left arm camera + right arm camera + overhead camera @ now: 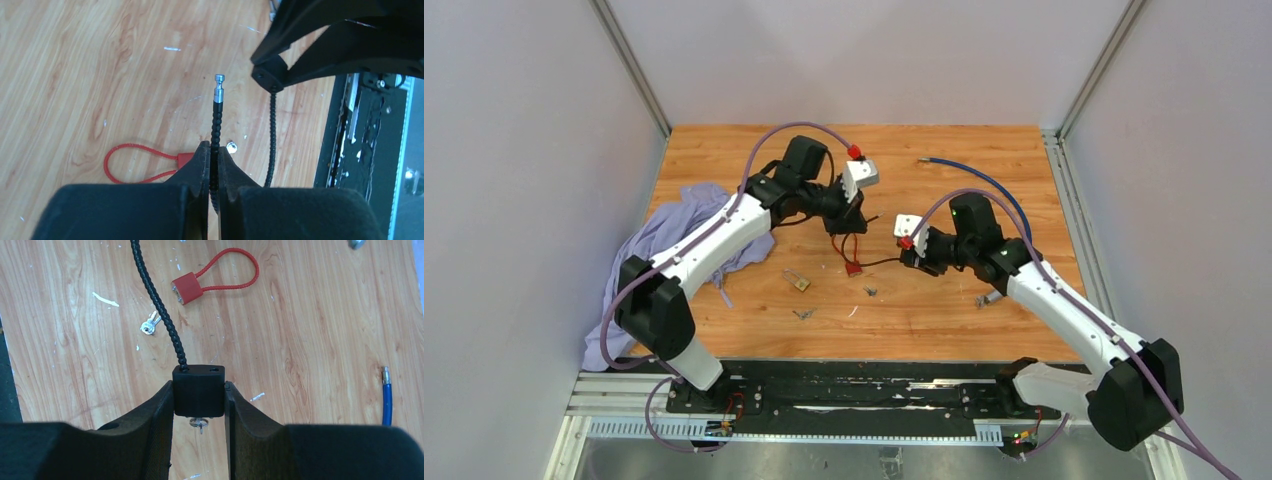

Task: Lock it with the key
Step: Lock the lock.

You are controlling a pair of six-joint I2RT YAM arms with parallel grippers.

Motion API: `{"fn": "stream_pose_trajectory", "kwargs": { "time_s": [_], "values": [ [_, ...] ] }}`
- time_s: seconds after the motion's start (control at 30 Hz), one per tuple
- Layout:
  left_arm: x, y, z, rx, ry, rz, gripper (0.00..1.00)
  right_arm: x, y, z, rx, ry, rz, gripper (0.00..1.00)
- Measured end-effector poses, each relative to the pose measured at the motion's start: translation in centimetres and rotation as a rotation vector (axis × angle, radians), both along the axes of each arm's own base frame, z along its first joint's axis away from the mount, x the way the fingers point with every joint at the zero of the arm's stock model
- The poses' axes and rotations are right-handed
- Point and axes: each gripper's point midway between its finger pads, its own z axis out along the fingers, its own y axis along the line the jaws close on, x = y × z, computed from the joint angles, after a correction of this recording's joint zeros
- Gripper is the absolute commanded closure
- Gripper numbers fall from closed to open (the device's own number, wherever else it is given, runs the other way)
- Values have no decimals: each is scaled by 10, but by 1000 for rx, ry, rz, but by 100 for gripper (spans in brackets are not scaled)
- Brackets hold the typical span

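The left gripper (214,150) pinched the black beaded cable (216,125), its steel tip (219,84) pointing toward, but apart from, the black plastic lock block (198,382) clamped in the right gripper (199,396).

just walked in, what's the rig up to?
It is working on a black cable lock. The left gripper pinches the black cable just below its metal tip, which points free in the air. The right gripper clamps the lock body; one cable end is in it, and the second hole is empty. The keys and a red cable lock lie on the table, untouched.
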Motion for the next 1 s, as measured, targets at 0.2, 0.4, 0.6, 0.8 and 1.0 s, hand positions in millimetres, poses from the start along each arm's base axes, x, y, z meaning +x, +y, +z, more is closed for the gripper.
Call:
{"fn": "stream_pose_trajectory", "kwargs": {
  "time_s": [0.2, 0.4, 0.6, 0.8, 1.0],
  "values": [
    [-26, -8, -7, 68, -44, -128, 100, -3, -4, -2, 25, -38, 39, 99],
    [-45, -7, -19, 128, -41, -201, 100, -3, -2, 5, 70, -48, 63, 99],
    [-48, -9, -25, 184, -50, -230, 100, -9, 4, 8, 100, -34, 102, 99],
    [-46, -12, -34, 216, -38, -241, 100, -13, 8, 9, 118, -24, 127, 99],
    [-45, -9, -41, 243, -23, -237, 100, -14, 8, 9, 120, -21, 132, 99]
  ]
}}
